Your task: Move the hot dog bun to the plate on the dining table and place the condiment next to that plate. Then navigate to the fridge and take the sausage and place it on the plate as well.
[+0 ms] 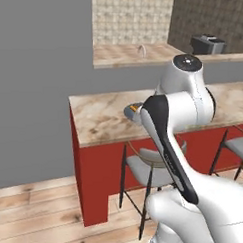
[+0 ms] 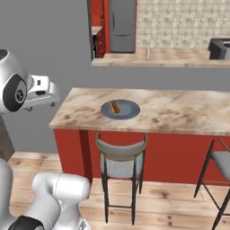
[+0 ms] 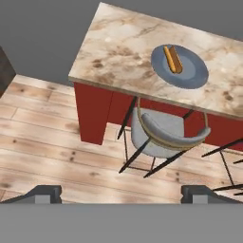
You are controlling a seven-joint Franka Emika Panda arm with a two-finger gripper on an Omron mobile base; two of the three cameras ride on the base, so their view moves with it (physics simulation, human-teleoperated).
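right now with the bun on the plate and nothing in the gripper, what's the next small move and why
Probably go fetch the condiment. The hot dog bun already lies on the plate on the dining table, the gripper hangs open and empty above the floor beside a stool, and no bottle stands by the plate.

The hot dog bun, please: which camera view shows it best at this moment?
The hand view: it looks down on the hot dog bun, lying unobstructed on the plate. The right base view shows it smaller and flatter on the plate. In the left base view the arm covers most of the plate, leaving a sliver.
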